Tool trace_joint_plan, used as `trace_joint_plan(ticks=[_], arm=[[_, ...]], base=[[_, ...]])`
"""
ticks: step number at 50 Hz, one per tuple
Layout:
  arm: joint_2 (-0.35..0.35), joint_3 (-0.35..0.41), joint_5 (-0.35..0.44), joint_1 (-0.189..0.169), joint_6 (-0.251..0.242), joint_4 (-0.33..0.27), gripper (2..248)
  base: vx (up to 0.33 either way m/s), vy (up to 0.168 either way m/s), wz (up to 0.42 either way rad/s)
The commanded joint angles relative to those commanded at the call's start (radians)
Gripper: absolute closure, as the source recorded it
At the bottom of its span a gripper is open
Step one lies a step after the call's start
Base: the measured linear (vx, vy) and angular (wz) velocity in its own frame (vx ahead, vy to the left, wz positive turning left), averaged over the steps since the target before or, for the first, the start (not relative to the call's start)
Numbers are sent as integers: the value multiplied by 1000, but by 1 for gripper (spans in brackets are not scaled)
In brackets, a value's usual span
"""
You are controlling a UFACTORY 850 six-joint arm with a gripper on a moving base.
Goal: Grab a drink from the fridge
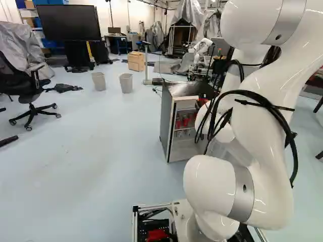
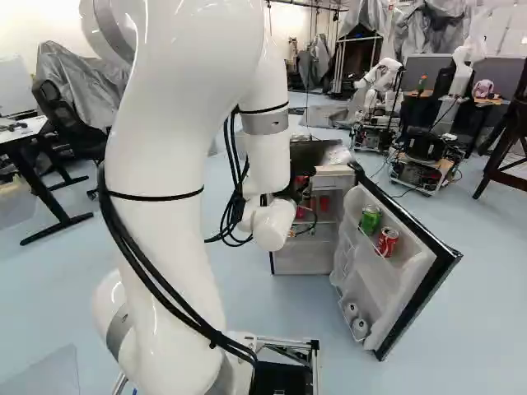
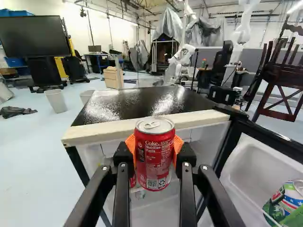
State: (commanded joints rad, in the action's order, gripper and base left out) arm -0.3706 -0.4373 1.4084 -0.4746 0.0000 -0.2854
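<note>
Soda can (image 3: 154,165) is held upright by the claw (image 3: 155,151) in front of the open fridge (image 3: 142,103). Likely full, smooth and easily dented, it should be squeezed gently around its middle.

1. Floor (image 1: 101,166): fridge (image 1: 167,116); two bins (image 1: 99,81), (image 1: 126,83) beyond its far left corner.
2. Fridge's inner shelf (image 1: 184,129): red cans (image 1: 185,121).
3. Upper door shelf (image 2: 372,254): green can (image 2: 370,219) nearer the hinge edge, red can (image 2: 388,241) nearer the free edge.
4. Lower door shelf (image 2: 344,314): two pale cans (image 2: 361,327) toward the free edge.
</note>
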Motion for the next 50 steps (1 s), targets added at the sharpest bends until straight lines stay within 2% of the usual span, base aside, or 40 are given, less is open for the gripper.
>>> trace_joint_plan(ticks=[28, 50], arm=[[32, -45, 0, 30, 0, 0, 154], [-21, -120, 0, 76, 0, 0, 154]], base=[[0, 0, 0], [0, 0, 0]])
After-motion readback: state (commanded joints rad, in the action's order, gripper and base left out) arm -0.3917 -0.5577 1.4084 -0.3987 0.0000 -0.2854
